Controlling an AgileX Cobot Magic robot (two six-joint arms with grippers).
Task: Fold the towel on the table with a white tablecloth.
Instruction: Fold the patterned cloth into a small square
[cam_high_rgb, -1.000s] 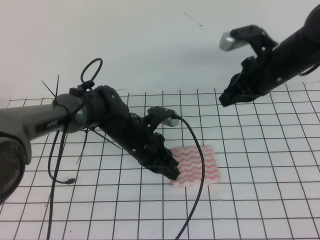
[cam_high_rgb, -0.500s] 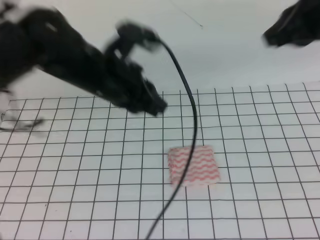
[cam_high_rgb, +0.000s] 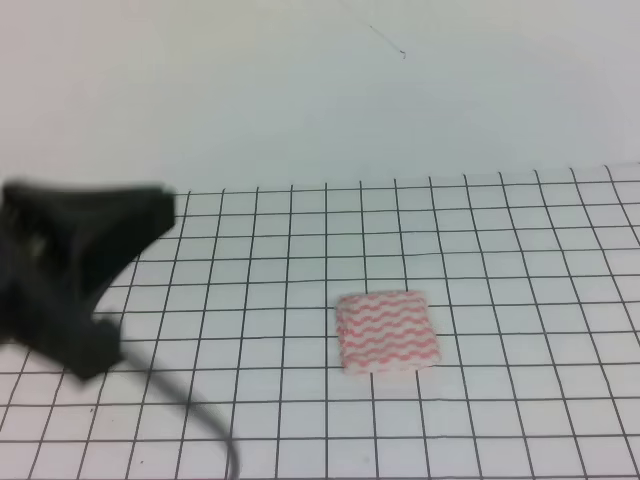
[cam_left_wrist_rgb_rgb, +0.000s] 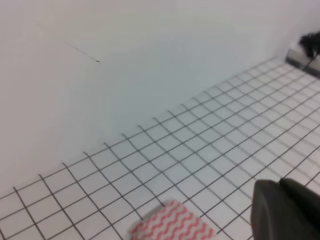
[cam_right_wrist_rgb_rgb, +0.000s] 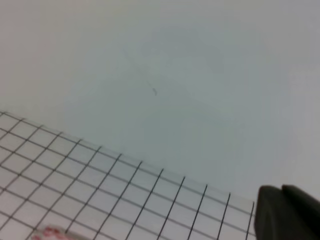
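Observation:
The towel (cam_high_rgb: 387, 333), white with pink-red wavy stripes, lies flat as a small folded square on the white tablecloth (cam_high_rgb: 520, 260) with black grid lines that covers the table. Nothing touches it. My left arm (cam_high_rgb: 70, 270) is a dark blur at the left edge, well away from the towel. In the left wrist view the towel (cam_left_wrist_rgb_rgb: 172, 226) shows at the bottom edge, and only a dark part of the left gripper (cam_left_wrist_rgb_rgb: 280, 187) shows. The right wrist view shows a dark part of the right gripper (cam_right_wrist_rgb_rgb: 281, 191) and a sliver of towel (cam_right_wrist_rgb_rgb: 50, 232). Neither gripper's jaws can be made out.
A plain white wall (cam_high_rgb: 320, 90) rises behind the table's far edge. A black cable (cam_high_rgb: 200, 420) trails from the left arm over the front left of the cloth. A dark object (cam_left_wrist_rgb_rgb: 310, 47) sits at the far right of the left wrist view.
Both arms have pulled away from the towel. The left arm went up and back to the left edge. The right arm has left the exterior view. The towel has stayed folded in place.

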